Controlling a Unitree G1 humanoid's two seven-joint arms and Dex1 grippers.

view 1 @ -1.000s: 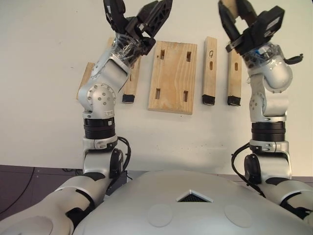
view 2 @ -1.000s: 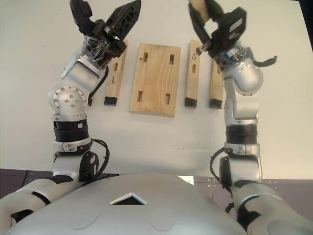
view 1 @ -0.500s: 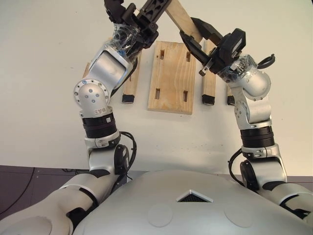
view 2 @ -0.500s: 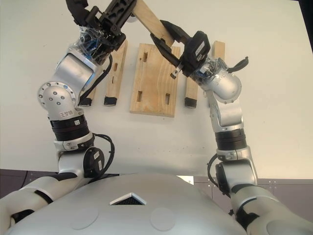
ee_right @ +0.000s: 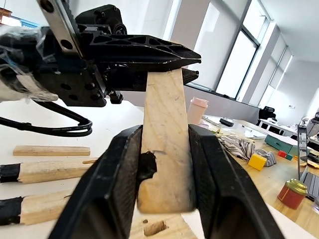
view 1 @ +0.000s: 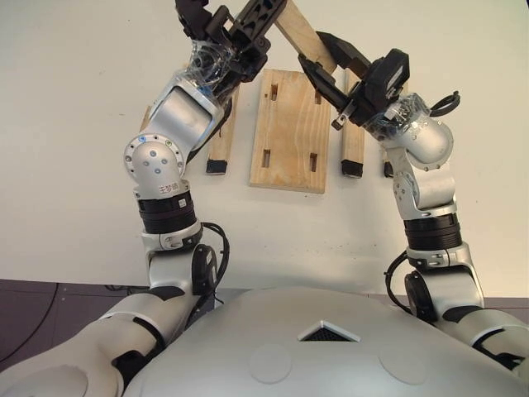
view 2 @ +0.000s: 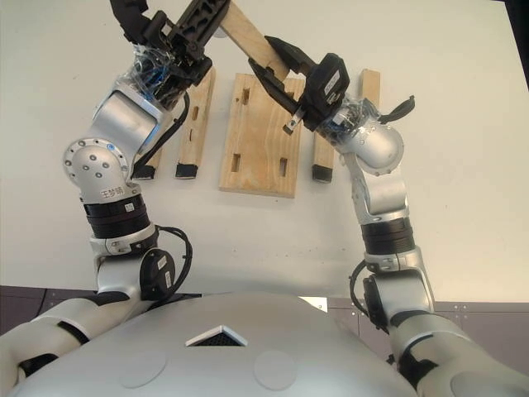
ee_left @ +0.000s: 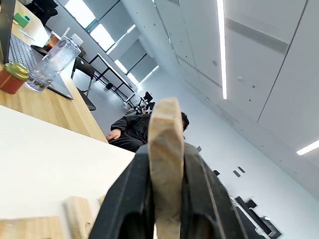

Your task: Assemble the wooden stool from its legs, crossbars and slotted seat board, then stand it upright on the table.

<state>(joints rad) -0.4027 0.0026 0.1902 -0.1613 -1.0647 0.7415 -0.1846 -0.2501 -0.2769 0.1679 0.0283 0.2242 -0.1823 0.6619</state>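
Observation:
A short wooden piece (view 1: 302, 29) hangs slanted in the air over the far end of the slotted seat board (view 1: 291, 132). My left gripper (view 1: 274, 11) is shut on its upper end, with the wood pinched between its fingers (ee_left: 199, 199). My right gripper (view 1: 312, 51) is shut on its lower end, the pads (ee_right: 119, 184) pressed to both faces. The seat board lies flat on the white table (view 1: 273, 231). Legs with black feet lie beside it: two to its left (view 1: 219, 145) and one to its right (view 1: 354, 124).
Another leg's black foot (view 1: 388, 170) peeks from behind my right arm. A plain wooden bar (ee_right: 50, 150) lies at the end of the row. The table's front half, between my elbows, is bare.
A second ago the arms were apart, the left gripper open and the right holding the piece. They have come together over the seat board and the left gripper has shut on the piece.

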